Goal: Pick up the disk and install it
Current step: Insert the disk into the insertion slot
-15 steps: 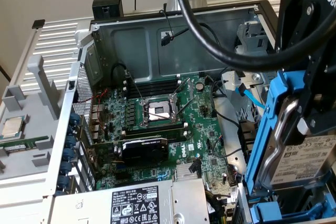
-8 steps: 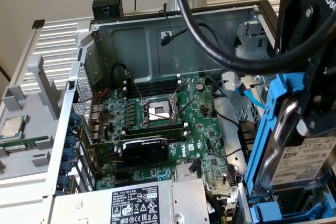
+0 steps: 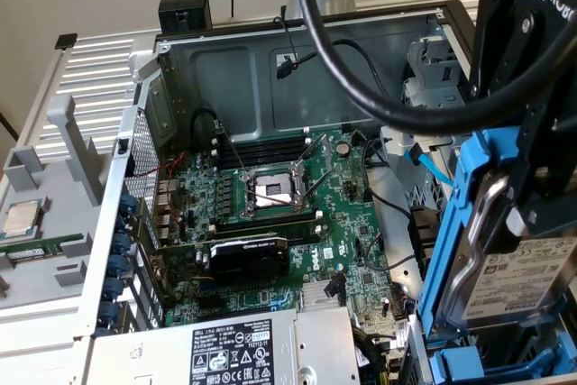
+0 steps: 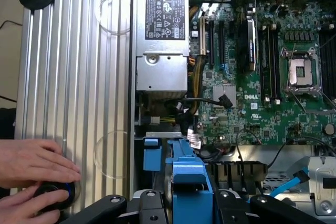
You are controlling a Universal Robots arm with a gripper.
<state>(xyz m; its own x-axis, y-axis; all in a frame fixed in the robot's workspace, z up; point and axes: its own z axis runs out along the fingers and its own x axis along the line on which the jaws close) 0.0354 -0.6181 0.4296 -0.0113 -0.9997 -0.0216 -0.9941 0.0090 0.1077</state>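
Observation:
The disk (image 3: 516,279), a silver-grey drive with a white barcode label, sits in a bright blue carrier frame (image 3: 455,223). It hangs tilted on edge over the corner of the open computer case at the exterior view's right. My gripper (image 3: 518,196) is shut on it from above. In the wrist view the blue carrier (image 4: 190,182) sits between my black fingers (image 4: 113,207), above a blue drive bay slot (image 4: 152,157). More blue bay plastic (image 3: 469,369) lies just under the disk.
The case holds the green motherboard (image 3: 270,223), an empty CPU socket (image 3: 273,191), a black expansion card (image 3: 248,259) and the power supply (image 3: 234,353). A grey tray (image 3: 36,214) at the exterior view's left carries a processor chip (image 3: 20,218). A person's hands (image 4: 31,179) rest on the ribbed table.

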